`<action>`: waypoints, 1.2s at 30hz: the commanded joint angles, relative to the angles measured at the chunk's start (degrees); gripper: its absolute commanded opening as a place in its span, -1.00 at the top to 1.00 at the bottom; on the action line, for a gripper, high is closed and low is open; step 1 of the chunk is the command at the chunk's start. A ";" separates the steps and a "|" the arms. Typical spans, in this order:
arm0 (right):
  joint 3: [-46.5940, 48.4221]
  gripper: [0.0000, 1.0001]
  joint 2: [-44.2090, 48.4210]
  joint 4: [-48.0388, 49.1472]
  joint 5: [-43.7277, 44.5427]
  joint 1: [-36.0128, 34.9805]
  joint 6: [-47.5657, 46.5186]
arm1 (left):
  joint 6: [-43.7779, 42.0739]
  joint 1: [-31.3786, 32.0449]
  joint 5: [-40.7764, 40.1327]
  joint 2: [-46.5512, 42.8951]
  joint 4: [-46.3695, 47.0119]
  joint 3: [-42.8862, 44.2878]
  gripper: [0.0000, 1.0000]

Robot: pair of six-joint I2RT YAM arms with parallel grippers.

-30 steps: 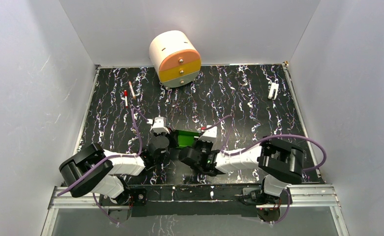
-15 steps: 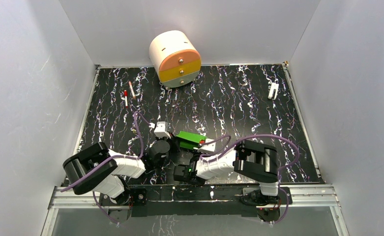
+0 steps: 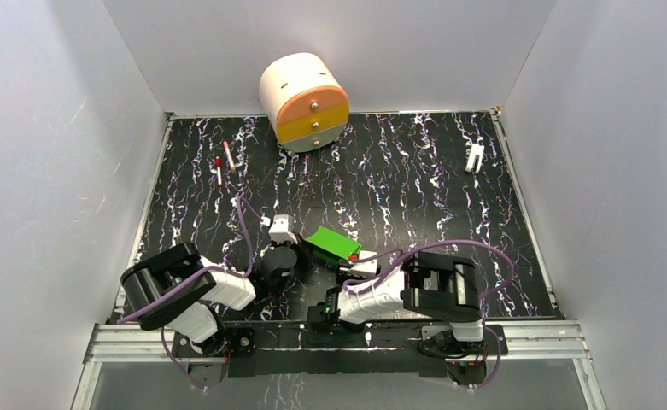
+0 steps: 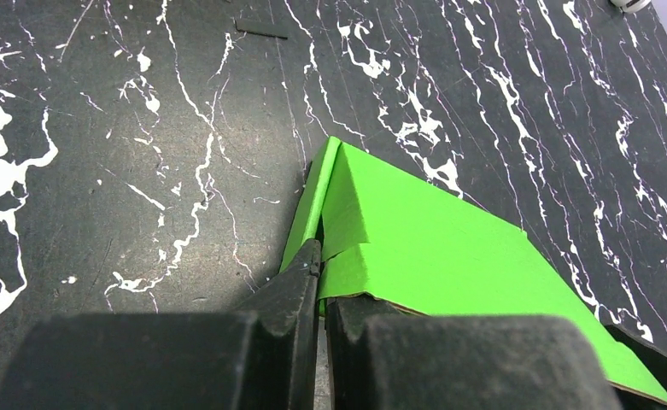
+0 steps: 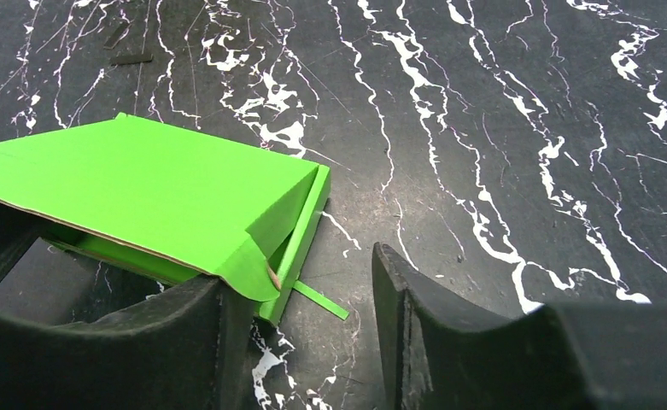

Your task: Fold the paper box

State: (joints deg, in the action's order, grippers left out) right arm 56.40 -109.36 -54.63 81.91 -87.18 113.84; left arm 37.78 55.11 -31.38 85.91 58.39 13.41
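paper box [image 3: 333, 243]: bright green card, part-folded into a low, flat box. It lies on the bench [image 3: 483, 222] toward 6 o'clock from centre, between the two wrists.
long axis: in the top view it runs from about 10 o'clock to 4 o'clock. The broad panel faces up with a slight tilt.
10 o'clock end: a narrow side wall is folded down beside the top panel. There is a short slit in the panel edge close to the fingertips.
4 o'clock end: the corner flap curls downward and is not tucked in. A thin green strip [image 5: 321, 300] pokes out onto the bench beneath it.
left claw [image 4: 321, 278]: closed tight at the 10 o'clock end, with the thin card edge of the paper box pinched between its tips.
right claw [image 5: 300, 275]: jaws stand well apart, with the corner of the 4 o'clock end in the gap. The curled flap overlaps the finger at 9 o'clock in the wrist view, but I cannot tell whether they touch. The other finger is clear of the card. Nothing is gripped.
drawer unit [image 3: 304, 102]: cream cylinder with orange and yellow fronts, at 12 o'clock on the far edge, well apart from the paper box.
pens [image 3: 219, 171]: two, at 10 o'clock near the left wall.
white clip [image 3: 475, 158]: at 2 o'clock near the right wall.
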 commanded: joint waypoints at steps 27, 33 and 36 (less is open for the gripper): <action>-1.41 -0.91 11.19 -24.01 10.69 -8.41 17.45 | -0.14 0.17 -6.72 1.80 -1.79 -2.42 1.00; 1.30 -0.97 13.11 -23.94 10.26 -9.67 11.51 | -1.37 0.17 -7.53 1.08 -1.87 -2.25 1.00; 3.49 -0.97 10.86 -23.94 9.33 -9.94 6.95 | -1.95 0.17 -7.78 0.07 -1.94 -2.25 1.00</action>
State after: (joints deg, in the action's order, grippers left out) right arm 56.27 -97.14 -75.55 86.85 -96.49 119.85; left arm 38.11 55.61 -35.27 86.83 59.59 12.47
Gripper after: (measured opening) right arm 0.984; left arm 0.007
